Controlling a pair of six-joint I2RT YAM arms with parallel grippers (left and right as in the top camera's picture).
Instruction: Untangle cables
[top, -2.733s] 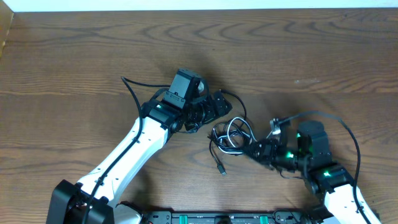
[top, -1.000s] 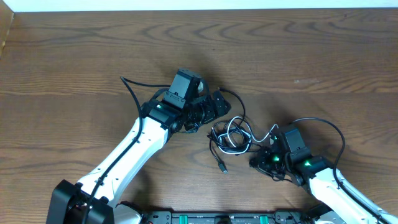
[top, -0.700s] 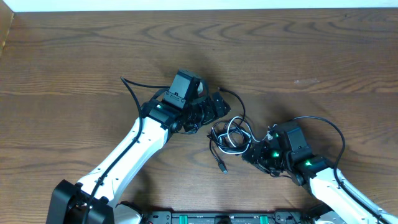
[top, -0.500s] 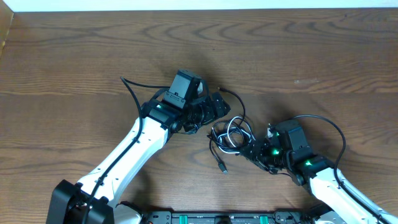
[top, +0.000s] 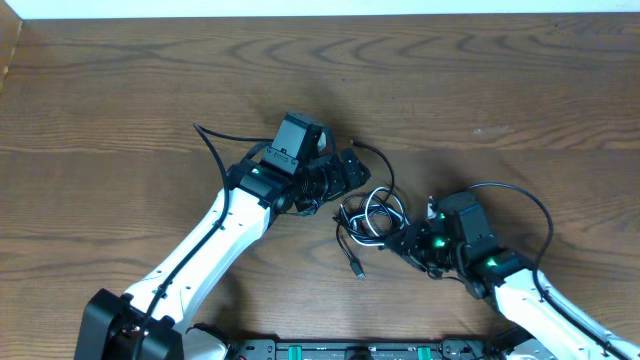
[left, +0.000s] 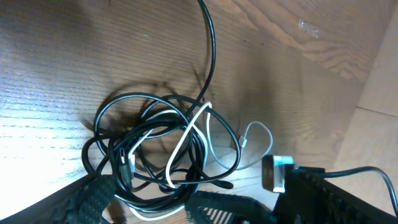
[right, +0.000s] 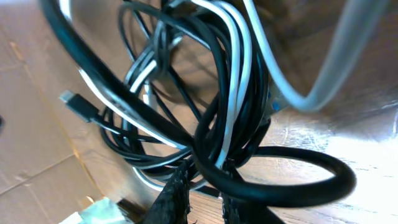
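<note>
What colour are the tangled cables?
The cables are black, apart from a white cable; clearest in the left wrist view.

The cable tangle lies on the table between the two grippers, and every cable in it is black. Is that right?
Not all black. The left wrist view shows a white cable threaded through the black cables. The tangle does lie on the table between the left gripper and right gripper.

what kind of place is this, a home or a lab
Probably a robotics lab bench: a left arm and a right arm are mounted at a wood table, with tangled cables lying between them, apparently as a practice job.
</note>
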